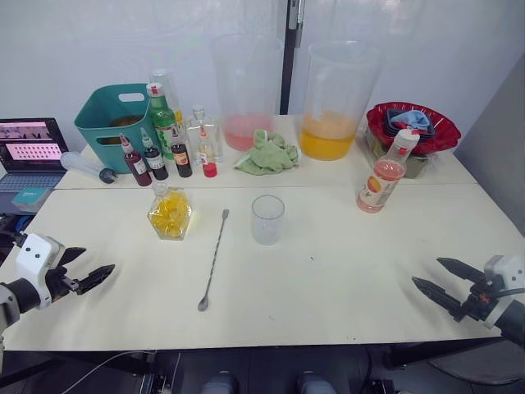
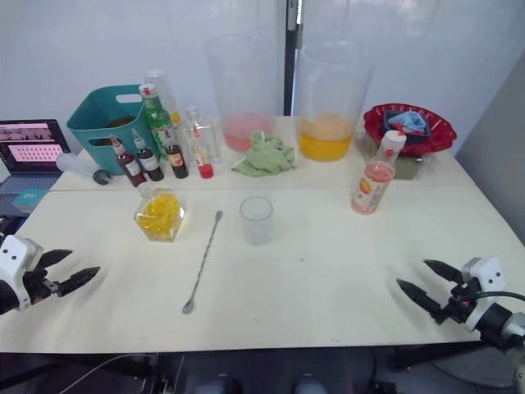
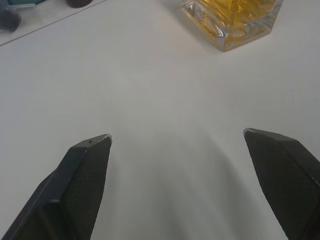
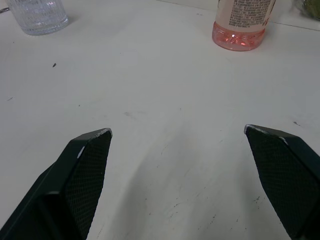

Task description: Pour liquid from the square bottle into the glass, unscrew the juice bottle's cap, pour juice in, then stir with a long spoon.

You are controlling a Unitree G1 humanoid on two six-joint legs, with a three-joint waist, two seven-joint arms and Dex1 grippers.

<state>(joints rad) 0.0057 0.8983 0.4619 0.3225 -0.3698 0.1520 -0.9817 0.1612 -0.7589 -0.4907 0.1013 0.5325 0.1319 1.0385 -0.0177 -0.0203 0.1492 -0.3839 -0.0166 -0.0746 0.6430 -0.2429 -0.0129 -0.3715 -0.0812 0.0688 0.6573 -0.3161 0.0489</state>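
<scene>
The square bottle (image 1: 170, 213) with yellow contents stands left of centre on the white table (image 1: 328, 279). To its right lies the long spoon (image 1: 214, 258), and the empty glass (image 1: 267, 219) stands just beyond it. The juice bottle (image 1: 382, 176) with pink-orange liquid stands at the right, its white cap (image 1: 405, 140) on. My left gripper (image 1: 92, 266) is open near the table's front left edge, well short of the square bottle (image 3: 235, 20). My right gripper (image 1: 432, 275) is open near the front right edge, apart from the juice bottle (image 4: 242, 22) and the glass (image 4: 37, 15).
Along the back stand a teal basket (image 1: 111, 115), a tall green bottle (image 1: 162, 119), small dark red-capped bottles (image 1: 154, 160), two large pitchers (image 1: 246, 90) (image 1: 332, 103), a green cloth (image 1: 267, 153) and a red bowl (image 1: 410, 127). A laptop (image 1: 29, 152) sits at far left.
</scene>
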